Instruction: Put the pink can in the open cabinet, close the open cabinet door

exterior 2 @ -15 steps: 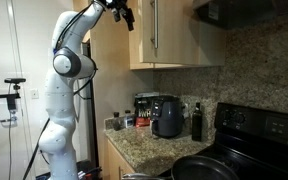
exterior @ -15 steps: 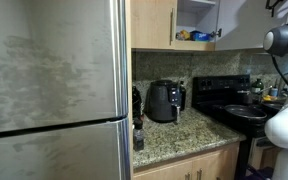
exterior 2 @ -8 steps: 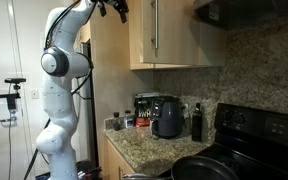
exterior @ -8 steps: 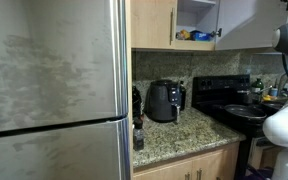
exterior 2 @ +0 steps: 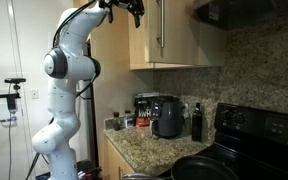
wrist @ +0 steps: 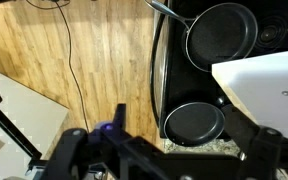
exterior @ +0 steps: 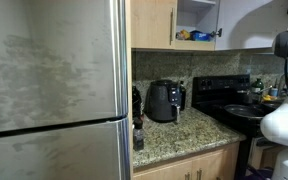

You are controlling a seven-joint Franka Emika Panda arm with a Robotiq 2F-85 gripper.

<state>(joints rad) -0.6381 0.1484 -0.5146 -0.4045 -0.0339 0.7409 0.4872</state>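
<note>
I cannot make out the pink can in any view. The open cabinet (exterior: 195, 20) is high on the wall, with a blue and yellow packet on its shelf. Its open door (exterior: 246, 24) swings out toward the robot, and it also shows in an exterior view (exterior 2: 149, 35). My gripper (exterior 2: 134, 10) is raised beside the door's upper outer edge. In the wrist view my gripper (wrist: 174, 150) is open and empty, and the door's pale top edge (wrist: 269, 85) lies to its right.
A steel fridge (exterior: 54, 90) fills one side. A black air fryer (exterior: 164, 100) stands on the granite counter (exterior: 179, 135), with small bottles (exterior 2: 121, 121) near it. A black stove (exterior: 229, 100) carries two pans (wrist: 221, 30) (wrist: 194, 122). Wood floor lies far below.
The arm has swung its upper links, and the gripper has moved sideways toward the cabinet door's edge. The door has swung a little further open, and the counter things have not moved.
</note>
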